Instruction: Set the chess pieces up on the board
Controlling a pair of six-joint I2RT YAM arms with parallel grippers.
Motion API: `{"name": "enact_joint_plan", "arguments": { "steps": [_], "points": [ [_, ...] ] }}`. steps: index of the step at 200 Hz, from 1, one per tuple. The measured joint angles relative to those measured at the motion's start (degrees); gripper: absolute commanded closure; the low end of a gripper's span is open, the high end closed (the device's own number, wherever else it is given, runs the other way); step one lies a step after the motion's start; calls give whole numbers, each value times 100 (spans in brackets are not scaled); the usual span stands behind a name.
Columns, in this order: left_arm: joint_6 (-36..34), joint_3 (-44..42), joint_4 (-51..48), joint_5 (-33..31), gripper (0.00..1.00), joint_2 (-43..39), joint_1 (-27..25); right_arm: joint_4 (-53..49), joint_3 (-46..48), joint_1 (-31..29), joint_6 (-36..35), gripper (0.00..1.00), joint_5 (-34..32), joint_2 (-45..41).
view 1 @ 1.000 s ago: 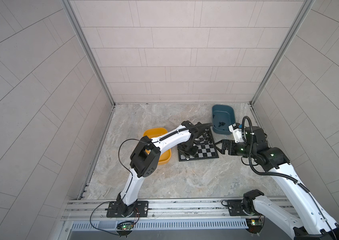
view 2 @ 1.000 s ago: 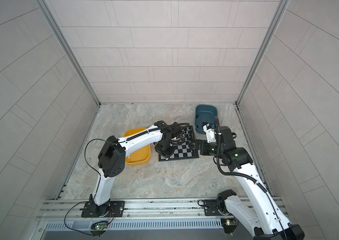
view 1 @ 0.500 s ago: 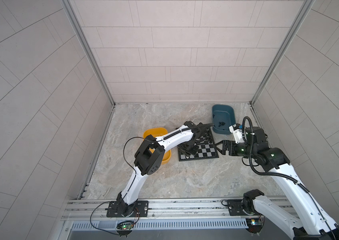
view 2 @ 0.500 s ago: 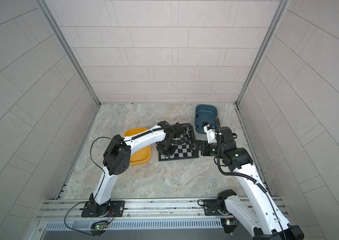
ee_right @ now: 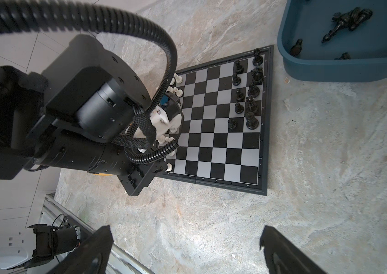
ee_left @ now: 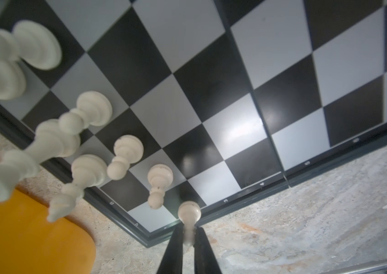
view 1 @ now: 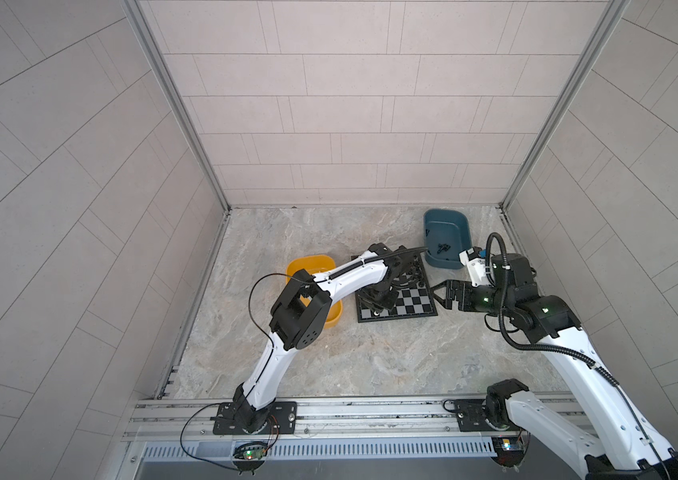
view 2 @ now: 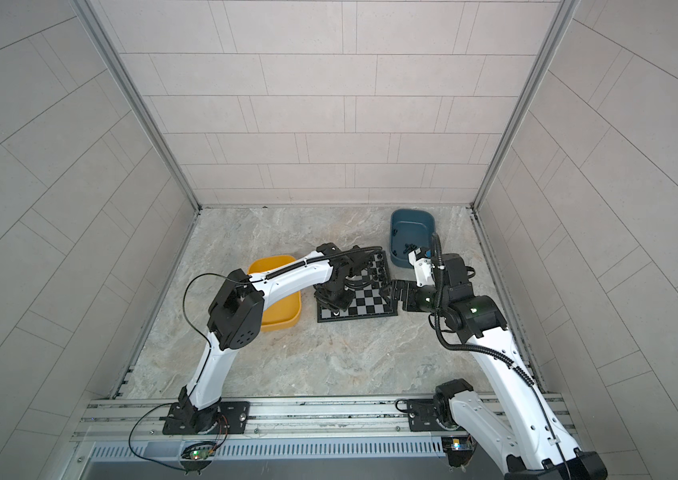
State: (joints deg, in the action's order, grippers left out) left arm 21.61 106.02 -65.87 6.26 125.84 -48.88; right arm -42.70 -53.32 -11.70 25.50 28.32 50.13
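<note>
The board lies on the marble floor in both top views. Several white chess pieces stand along its left side, and several black ones stand along its right side. My left gripper is low over the board's front left corner and shut on the top of an upright white pawn, whose base is at the board's edge. Just right of the board, my right gripper hangs open over bare floor, holding nothing.
A yellow tray sits left of the board, partly under my left arm. A dark teal tray at the back right holds a few loose black pieces. Tiled walls close in three sides, and a metal rail runs along the front.
My left gripper has shifted slightly to the right with the pawn between its fingers. The right arm has not moved.
</note>
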Motion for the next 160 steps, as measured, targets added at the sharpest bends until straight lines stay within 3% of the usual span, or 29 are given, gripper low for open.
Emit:
{"name": "enact_joint_plan", "arguments": {
  "steps": [28, 119, 139, 160],
  "points": [
    [46, -68, 26, -24, 85, 7, 0, 2, 0, 13, 0, 1, 2, 0],
    [186, -157, 184, 105, 61, -94, 0, 4, 0, 13, 2, 1, 20, 2],
    [315, -245, 223, 129, 54, -566, 63, 50, 0, 13, 7, 1, 22, 28],
    [619, -774, 437, 264, 51, -1738, 345, 256, 0, 13, 63, 1, 92, 136]
  ]
}}
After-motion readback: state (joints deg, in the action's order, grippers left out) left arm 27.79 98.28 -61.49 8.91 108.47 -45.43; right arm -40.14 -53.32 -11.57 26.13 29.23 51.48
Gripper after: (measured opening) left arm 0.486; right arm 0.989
